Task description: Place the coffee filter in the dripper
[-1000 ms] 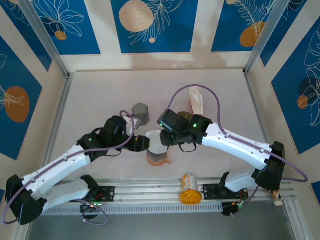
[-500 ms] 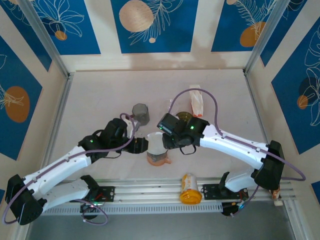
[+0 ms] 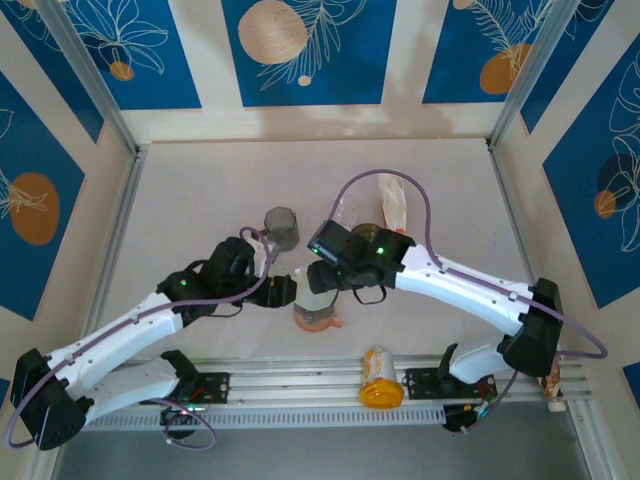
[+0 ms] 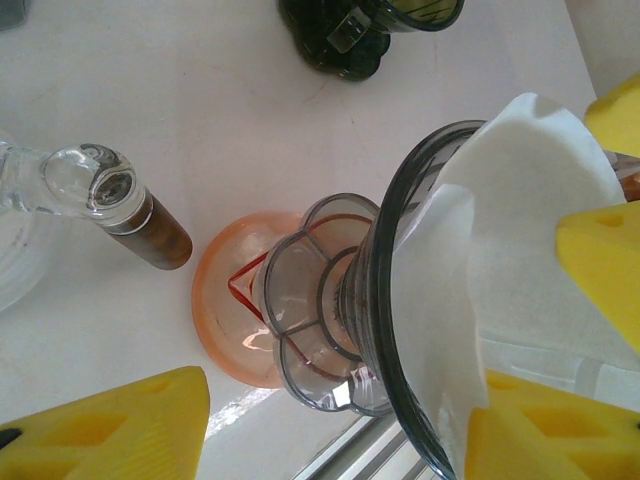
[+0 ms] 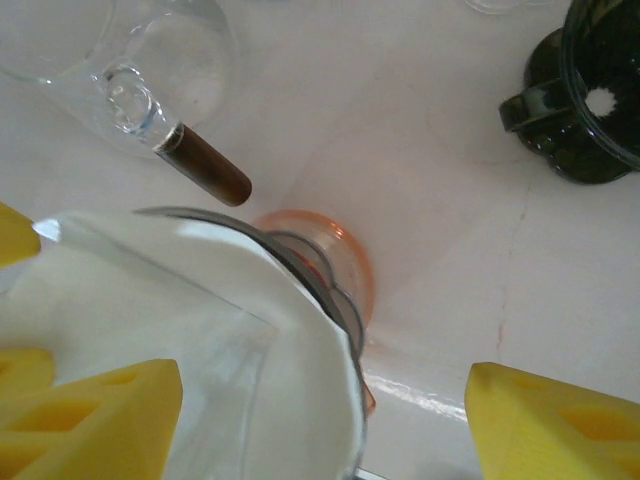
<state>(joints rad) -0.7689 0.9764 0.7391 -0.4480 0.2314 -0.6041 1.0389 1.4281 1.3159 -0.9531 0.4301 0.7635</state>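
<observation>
On pale tabletop point(image 3: 190, 200), dripper point(image 3: 318, 312) near aluminium rail point(image 3: 300, 378); blue floral walls point(image 3: 345, 60) around.

Right arm edges left over the dripper and lets its jaws spread

Seen from above, the right gripper point(image 5: 322, 400) sits a little farther left than a second ago, its black head now covering more of the white coffee filter point(image 5: 180, 300) in the dripper point(image 4: 310, 300). The arm's elbow has slid slightly left with it, towards the table's middle. The wrist camera shows its yellow fingers point(image 5: 545, 420) standing wide apart, one over the paper and the other well off to the side.
</observation>
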